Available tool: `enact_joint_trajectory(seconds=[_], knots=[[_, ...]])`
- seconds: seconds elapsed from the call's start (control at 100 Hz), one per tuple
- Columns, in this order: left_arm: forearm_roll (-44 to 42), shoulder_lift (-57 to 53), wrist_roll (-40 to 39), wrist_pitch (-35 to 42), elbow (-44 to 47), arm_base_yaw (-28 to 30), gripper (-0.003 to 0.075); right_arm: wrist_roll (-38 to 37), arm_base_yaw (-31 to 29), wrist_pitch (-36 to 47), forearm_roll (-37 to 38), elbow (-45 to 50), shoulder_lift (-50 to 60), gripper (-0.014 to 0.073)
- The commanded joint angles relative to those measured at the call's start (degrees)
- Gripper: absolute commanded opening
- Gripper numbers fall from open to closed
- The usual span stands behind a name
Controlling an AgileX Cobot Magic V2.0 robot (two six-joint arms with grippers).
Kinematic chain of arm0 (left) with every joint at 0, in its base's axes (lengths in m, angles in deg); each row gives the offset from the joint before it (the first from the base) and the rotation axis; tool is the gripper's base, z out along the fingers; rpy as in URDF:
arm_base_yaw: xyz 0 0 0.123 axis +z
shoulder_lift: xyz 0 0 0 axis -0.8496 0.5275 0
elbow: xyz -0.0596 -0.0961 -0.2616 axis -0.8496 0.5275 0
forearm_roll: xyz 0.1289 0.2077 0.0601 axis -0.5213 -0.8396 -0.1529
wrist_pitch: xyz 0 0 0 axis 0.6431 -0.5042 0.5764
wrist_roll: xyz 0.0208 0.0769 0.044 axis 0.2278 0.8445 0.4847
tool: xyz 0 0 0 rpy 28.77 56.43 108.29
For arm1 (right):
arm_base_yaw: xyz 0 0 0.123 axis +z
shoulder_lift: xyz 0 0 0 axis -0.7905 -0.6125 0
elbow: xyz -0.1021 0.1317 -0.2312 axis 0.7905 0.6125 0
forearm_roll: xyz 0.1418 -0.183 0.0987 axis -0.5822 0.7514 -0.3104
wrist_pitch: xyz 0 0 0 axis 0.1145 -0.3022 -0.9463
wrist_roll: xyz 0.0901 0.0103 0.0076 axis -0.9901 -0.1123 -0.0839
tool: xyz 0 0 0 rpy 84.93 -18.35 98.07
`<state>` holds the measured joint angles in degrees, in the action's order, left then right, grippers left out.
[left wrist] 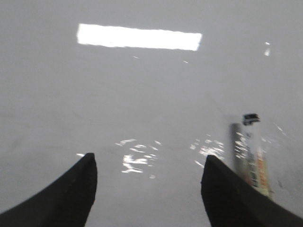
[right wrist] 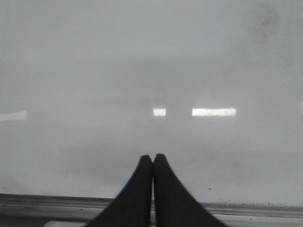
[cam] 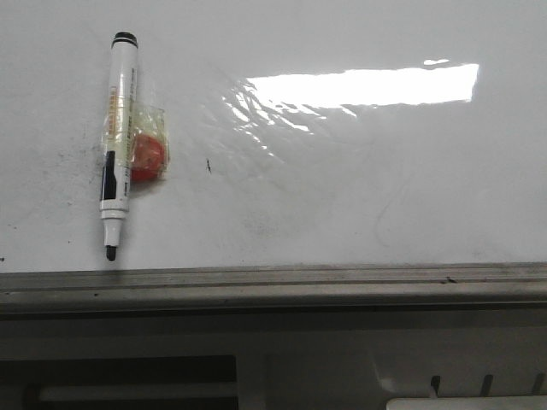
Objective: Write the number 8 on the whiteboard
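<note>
Whiteboard: the whiteboard [cam: 359, 196] lies flat, glossy white, with a bright bar of glare, faint grey smudges and a few dark specks; its grey metal edge strip [cam: 273, 286] runs along the near side in the front view.
Number 8: no drawn figure shows on the board in any view; only a tiny black mark [cam: 209, 166] sits near the middle.
Marker pen: a white marker pen [cam: 117, 141] with a black end and black band lies on the board at the left of the front view, uncapped, its dark tip [cam: 110, 253] pointing toward the edge strip and stopping just short of it.
Red object: a small round red object [cam: 147, 159] wrapped in clear tape or film touches the right side of the pen's barrel; what it is cannot be told.
Left fingers: the left gripper [left wrist: 149, 177] hovers over the board with its two black fingers [left wrist: 71, 194] wide apart and nothing between them.
Pen relative to left fingers: the pen shows just outside one finger, partly hidden behind it, not within the gap.
Right fingers: the right gripper [right wrist: 152, 163] has its black fingers [right wrist: 137, 189] pressed together, holding nothing.
Board relative to right fingers: the edge strip passes just behind the closed fingers, with bare, faintly smudged board stretching out beyond their tips.
Front view: neither arm is visible there.
</note>
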<state>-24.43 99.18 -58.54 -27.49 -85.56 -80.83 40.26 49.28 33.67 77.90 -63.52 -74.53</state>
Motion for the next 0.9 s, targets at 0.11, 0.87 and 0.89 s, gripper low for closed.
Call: enact_joint_trajectory(seconds=[0.11, 0.87, 0.89], knots=[[-0.2, 11.7, 0.1, 14.5, -1.7, -13.8, 0.0441, 0.4, -0.1, 4.2, -0.2, -2.0, -1.0, -0.0063], [3.7, 38.1, -0.8, 34.7, -1.7, -26.2, 0.0440, 0.4, 3.3, 4.1, -0.2, -2.0, -1.0, -0.0063], [3.7, 38.4, -0.8, 35.1, -1.7, -26.2, 0.0440, 0.4, 3.4, 4.3, -0.2, -2.0, -1.0, -0.0063]])
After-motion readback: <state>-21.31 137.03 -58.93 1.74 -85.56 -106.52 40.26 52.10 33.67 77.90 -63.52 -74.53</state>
